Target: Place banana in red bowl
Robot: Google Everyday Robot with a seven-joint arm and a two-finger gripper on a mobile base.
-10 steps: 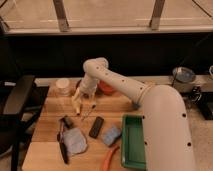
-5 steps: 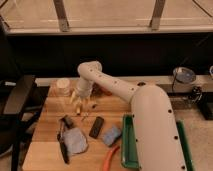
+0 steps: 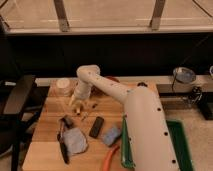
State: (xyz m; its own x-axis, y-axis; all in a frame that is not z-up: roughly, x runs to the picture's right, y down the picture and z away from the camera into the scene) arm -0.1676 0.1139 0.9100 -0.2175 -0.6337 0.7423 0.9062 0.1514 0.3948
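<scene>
My gripper hangs from the white arm over the left middle of the wooden table, pointing down. A small pale-yellow piece, the banana, shows right at its tip; I cannot tell whether it is held or lies on the table. The red bowl is only a sliver of orange-red behind the arm, at the table's far edge, to the right of the gripper.
A white round container stands just left of the gripper. In front lie a dark block, a blue-grey piece, a grey cloth, a black tool and an orange carrot. A green tray is at right.
The arm has swung a little to the left, and the gripper has come down slightly toward the table near the white container.
</scene>
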